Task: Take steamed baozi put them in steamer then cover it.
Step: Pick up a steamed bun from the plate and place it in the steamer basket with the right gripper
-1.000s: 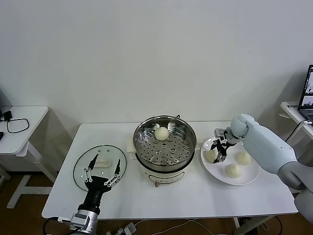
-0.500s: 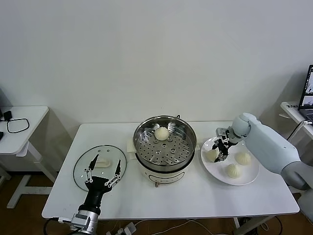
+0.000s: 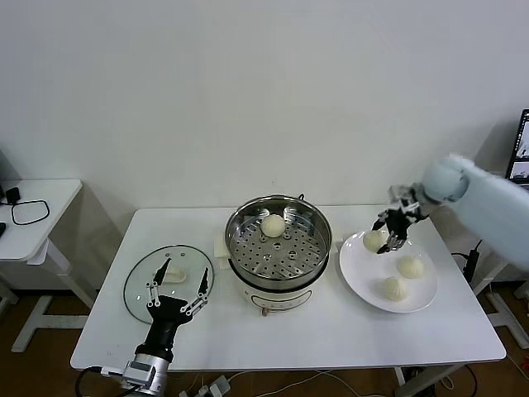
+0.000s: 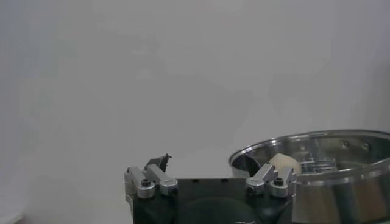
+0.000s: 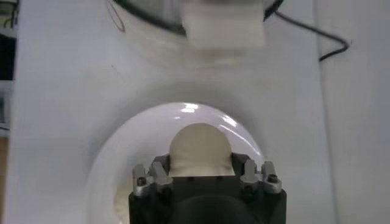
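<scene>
My right gripper [image 3: 388, 236] is shut on a steamed baozi [image 3: 374, 241] and holds it just above the left part of the white plate [image 3: 359, 269]. In the right wrist view the baozi [image 5: 200, 146] sits between the jaws of the right gripper [image 5: 201, 173], over the plate [image 5: 122, 158]. Two baozi [image 3: 411, 266] [image 3: 395, 288] lie on the plate. One baozi [image 3: 274, 225] lies in the steel steamer [image 3: 279, 248] at the table's middle. My left gripper [image 3: 175, 285] is open over the glass lid [image 3: 140, 285]. The left wrist view shows the steamer [image 4: 329, 158].
The lid lies flat at the table's front left with its cream handle [image 3: 173, 273]. A side table with a black cable [image 3: 29, 212] stands at the far left. A laptop edge [image 3: 522, 149] shows at the far right.
My right gripper has closed on the plate's left baozi and lifted it up. The right arm has moved up. The left arm has barely moved.
</scene>
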`<action>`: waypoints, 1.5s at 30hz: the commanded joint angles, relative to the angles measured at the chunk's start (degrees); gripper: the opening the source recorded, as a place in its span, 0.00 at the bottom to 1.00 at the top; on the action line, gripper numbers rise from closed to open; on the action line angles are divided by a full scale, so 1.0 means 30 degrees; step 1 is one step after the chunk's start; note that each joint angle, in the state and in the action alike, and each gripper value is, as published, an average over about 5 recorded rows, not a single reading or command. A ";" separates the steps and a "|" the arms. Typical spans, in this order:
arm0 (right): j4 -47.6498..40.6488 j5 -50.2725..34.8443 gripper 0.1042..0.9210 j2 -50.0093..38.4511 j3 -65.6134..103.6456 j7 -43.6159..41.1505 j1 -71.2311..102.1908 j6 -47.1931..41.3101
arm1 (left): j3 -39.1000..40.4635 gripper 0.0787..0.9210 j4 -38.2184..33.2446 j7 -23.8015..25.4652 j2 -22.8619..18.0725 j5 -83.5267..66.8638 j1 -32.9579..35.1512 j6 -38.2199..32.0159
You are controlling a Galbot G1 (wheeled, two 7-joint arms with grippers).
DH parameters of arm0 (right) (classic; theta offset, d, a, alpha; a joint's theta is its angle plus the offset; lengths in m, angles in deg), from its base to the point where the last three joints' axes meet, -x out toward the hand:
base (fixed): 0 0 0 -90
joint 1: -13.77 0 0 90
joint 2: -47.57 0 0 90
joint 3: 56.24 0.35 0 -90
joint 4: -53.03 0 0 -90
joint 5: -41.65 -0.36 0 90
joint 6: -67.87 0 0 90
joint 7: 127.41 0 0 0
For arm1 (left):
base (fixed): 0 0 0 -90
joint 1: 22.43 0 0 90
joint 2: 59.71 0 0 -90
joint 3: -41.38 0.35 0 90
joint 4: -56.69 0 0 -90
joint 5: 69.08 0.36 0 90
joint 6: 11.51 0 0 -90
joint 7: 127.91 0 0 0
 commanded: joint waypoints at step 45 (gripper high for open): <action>-0.5992 -0.4023 0.72 1.5354 -0.4757 0.1782 -0.0953 -0.5438 | -0.1350 0.88 0.0330 0.0441 0.0401 -0.0740 -0.0275 -0.0384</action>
